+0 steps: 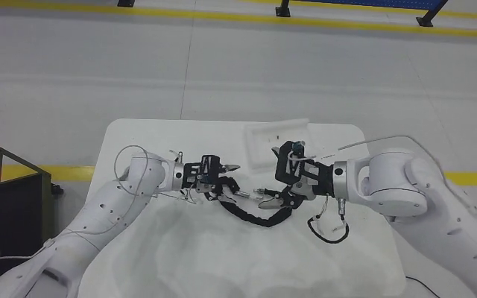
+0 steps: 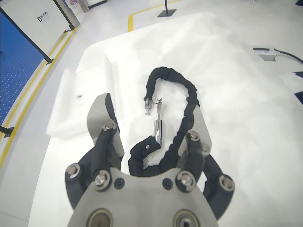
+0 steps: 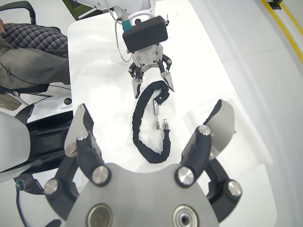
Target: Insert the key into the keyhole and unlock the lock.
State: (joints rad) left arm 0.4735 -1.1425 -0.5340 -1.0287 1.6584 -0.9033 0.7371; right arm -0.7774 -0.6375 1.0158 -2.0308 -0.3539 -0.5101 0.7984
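Note:
A chain lock in a black fabric sleeve (image 1: 250,216) (image 2: 187,109) (image 3: 139,116) lies curved on the white table. Its silver lock cylinder (image 2: 157,131) (image 3: 155,108) sits at one end. A slim key (image 2: 159,106) (image 3: 157,122) on a wire ring lines up with the cylinder's end and seems to sit in it. The bare pin end (image 2: 147,106) (image 3: 165,124) lies beside the key. My left gripper (image 1: 232,182) (image 2: 151,100) (image 3: 154,93) hangs open just above the cylinder end, holding nothing. My right gripper (image 1: 270,197) (image 3: 151,103) faces it, open, over the pin end.
A shallow white tray (image 1: 277,135) (image 2: 71,109) (image 3: 239,133) stands at the table's far side, just behind the grippers. A loose black cable (image 1: 328,232) hangs from the right arm. The table edge (image 1: 119,138) is near on the left.

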